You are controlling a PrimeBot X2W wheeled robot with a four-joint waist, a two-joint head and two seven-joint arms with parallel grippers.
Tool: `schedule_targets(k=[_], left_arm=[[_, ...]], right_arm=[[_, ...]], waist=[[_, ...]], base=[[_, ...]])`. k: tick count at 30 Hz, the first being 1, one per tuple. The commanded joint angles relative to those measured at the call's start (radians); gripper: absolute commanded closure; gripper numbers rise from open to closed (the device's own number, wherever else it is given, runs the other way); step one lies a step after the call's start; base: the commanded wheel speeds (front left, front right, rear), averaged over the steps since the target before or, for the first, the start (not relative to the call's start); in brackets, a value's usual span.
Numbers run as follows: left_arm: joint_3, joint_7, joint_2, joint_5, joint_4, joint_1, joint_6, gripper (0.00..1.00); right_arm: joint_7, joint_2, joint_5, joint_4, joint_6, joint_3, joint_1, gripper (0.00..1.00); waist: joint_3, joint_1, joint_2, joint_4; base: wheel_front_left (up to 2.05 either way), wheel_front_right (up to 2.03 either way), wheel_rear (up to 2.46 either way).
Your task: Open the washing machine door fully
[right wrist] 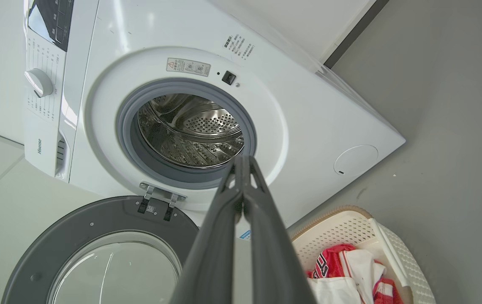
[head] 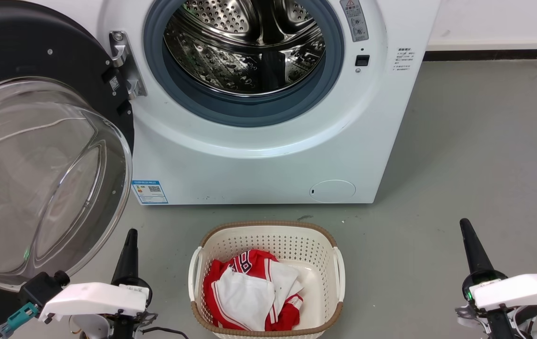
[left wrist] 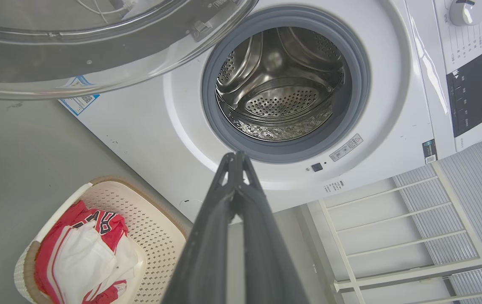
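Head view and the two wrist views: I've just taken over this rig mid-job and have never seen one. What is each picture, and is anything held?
The head view looks down from the robot's head at a white washing machine. Its black washing machine door, with the glass bowl, stands swung open at the left on a metal hinge, and the steel drum looks empty. The dark pointed shapes at the bottom are the left gripper and right gripper. Each wrist view looks along that arm's own fingers: both pairs are pressed together, holding nothing and touching nothing. On the grey floor before the machine stands a cream laundry basket with red and white clothes.
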Motion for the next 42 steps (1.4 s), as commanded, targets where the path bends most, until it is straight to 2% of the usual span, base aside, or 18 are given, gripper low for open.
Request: schedule_targets(k=[1,13,42], left_arm=[[0.004,0.008,0.001,-0.026,-0.004,-0.023,-0.007,1.0],[0.018,0.045,0.001,-0.174,0.016,-0.034,-0.023,1.0],[0.04,0.109,0.0,-0.43,0.052,-0.049,-0.05,1.0]], right_arm=[[0.005,-0.007,0.029,-0.003,0.0,-0.004,-0.024,1.0],[0.03,-0.006,0.178,0.017,0.0,-0.013,-0.036,1.0],[0.076,-0.003,0.432,0.052,0.0,-0.031,-0.055,1.0]], waist=[[0.0,0.0,-0.0001,0.0],[-0.005,0.0,-0.0001,0.003],[-0.015,0.0,-0.0001,0.008]], base=[[0.0,0.0,0.0],[0.0,0.0,0.0],[0.0,0.0,0.0]])
